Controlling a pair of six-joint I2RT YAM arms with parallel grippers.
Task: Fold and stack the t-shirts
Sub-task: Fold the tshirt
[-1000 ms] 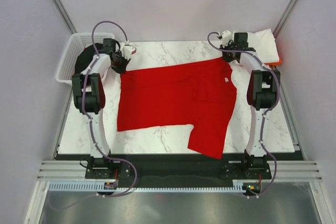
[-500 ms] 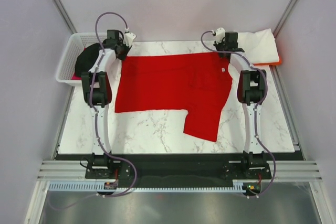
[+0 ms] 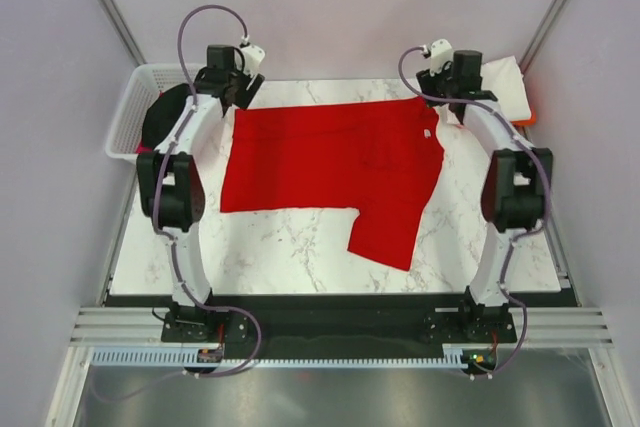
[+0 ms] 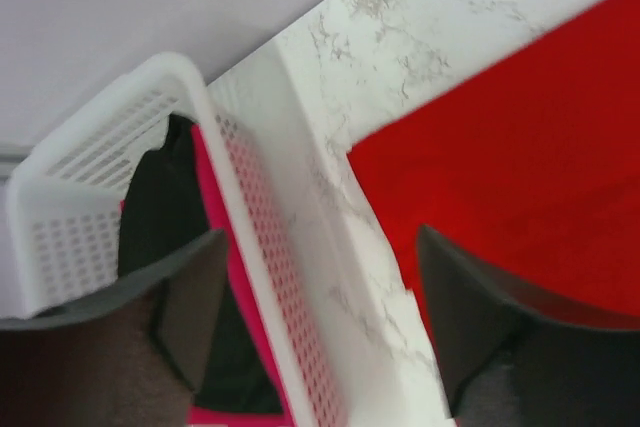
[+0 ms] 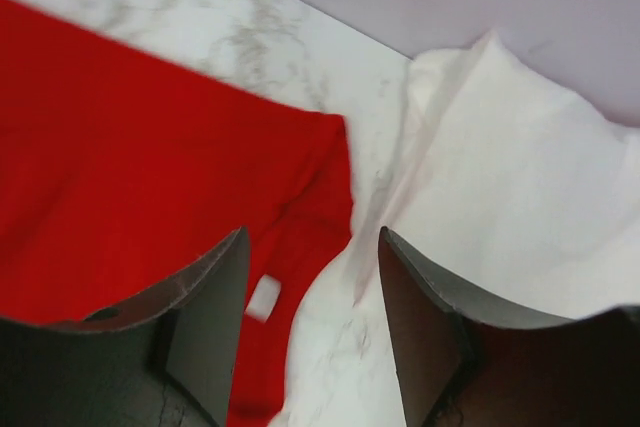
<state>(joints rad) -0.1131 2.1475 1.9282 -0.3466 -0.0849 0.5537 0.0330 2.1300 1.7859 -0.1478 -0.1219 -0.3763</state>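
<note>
Containers: one white lattice basket, outboard-left of the left end effector. Inside it is a bunched black t-shirt, with a magenta-pink t-shirt pressed against the wall on the end-effector side.

Task item: the red t-shirt lies flat on the worktop, on the near side of both end effectors and spanning the gap between them.
- One sleeve trails nearest the arm bases.
- The far-left corner sits just inboard of the left end effector.
- The far-right corner, with its white label, sits under the right end effector.

A white t-shirt lies just outboard of the right end effector, its edge just beside the red corner. A sliver of an orange t-shirt shows under it.

Pose: both arms are stretched to the far edge of the worktop, elbows raised, wrists pitched down.
- Left: fingers spread wide, nothing between them but bare worktop and the basket wall, so released.
- Right: fingers apart over the red corner, not gripping it, so released.

Delta vs a second ago: both were pinching the tee's far corners and the tee lay skewed. Both have now let go and lifted clear. The far hem runs straight, and the whole tee sits further from the bases.
</note>
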